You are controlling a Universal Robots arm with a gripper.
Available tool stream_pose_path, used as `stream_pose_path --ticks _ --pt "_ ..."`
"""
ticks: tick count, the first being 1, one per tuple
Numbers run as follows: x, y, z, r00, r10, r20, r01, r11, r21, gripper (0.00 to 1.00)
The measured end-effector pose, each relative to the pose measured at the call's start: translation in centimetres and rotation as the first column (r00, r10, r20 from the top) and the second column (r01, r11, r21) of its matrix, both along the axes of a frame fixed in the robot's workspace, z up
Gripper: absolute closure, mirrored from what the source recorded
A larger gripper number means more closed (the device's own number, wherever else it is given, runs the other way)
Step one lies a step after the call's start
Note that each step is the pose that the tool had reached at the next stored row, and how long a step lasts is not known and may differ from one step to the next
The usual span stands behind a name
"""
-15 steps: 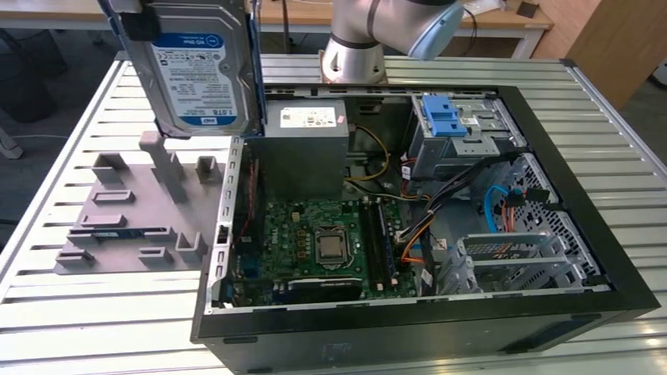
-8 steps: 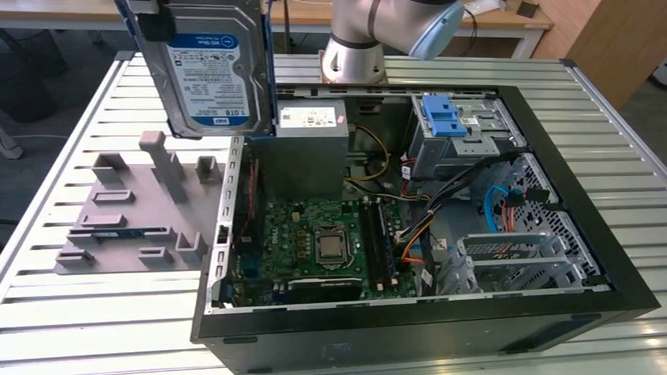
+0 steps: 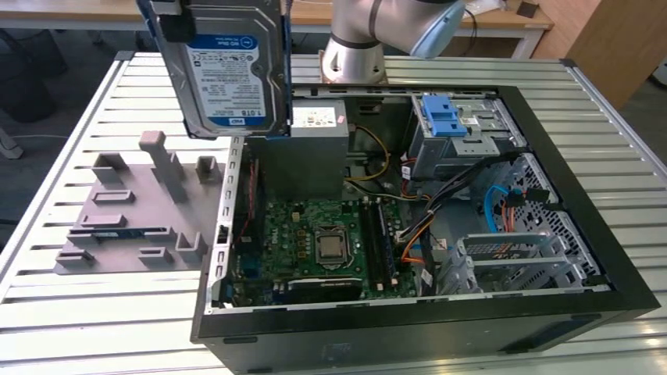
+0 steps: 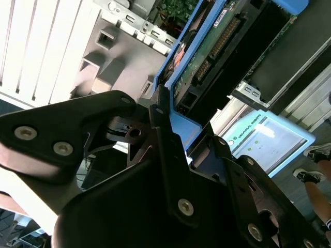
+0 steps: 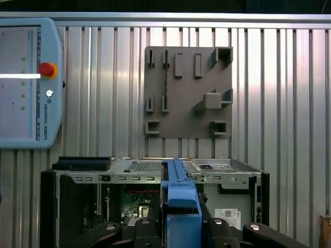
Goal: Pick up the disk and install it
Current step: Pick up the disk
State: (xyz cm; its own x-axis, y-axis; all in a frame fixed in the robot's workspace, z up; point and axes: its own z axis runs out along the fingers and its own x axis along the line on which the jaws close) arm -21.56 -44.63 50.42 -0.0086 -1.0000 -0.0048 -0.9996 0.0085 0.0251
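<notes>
The disk (image 3: 231, 74), a silver hard drive with a white and blue label and blue side rails, hangs upright in the air above the far left corner of the open computer case (image 3: 583, 234). My gripper (image 3: 174, 22) holds it from above, at the exterior view's top edge. In the second wrist view the black fingers (image 4: 160, 129) are clamped on the disk's blue rail, with the disk's green circuit board (image 4: 217, 46) beyond them. In the first wrist view the disk's blue rail (image 5: 179, 199) stands edge-on between my gripper's fingers (image 5: 147, 227).
Inside the case lie the motherboard (image 3: 323, 234), a grey metal box (image 3: 318, 148) with a white sticker, and a silver cage with a blue latch (image 3: 451, 125). A grey fixture plate (image 3: 136, 211) sits on the slatted table at the exterior view's left. A teach pendant (image 5: 26, 82) lies nearby.
</notes>
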Motion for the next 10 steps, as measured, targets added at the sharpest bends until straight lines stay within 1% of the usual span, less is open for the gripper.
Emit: stream_pose_path --ticks 10 --pt "2.2 0.0 -0.08 1.0 0.0 0.0001 0.0 1.0 -0.0007 0.64"
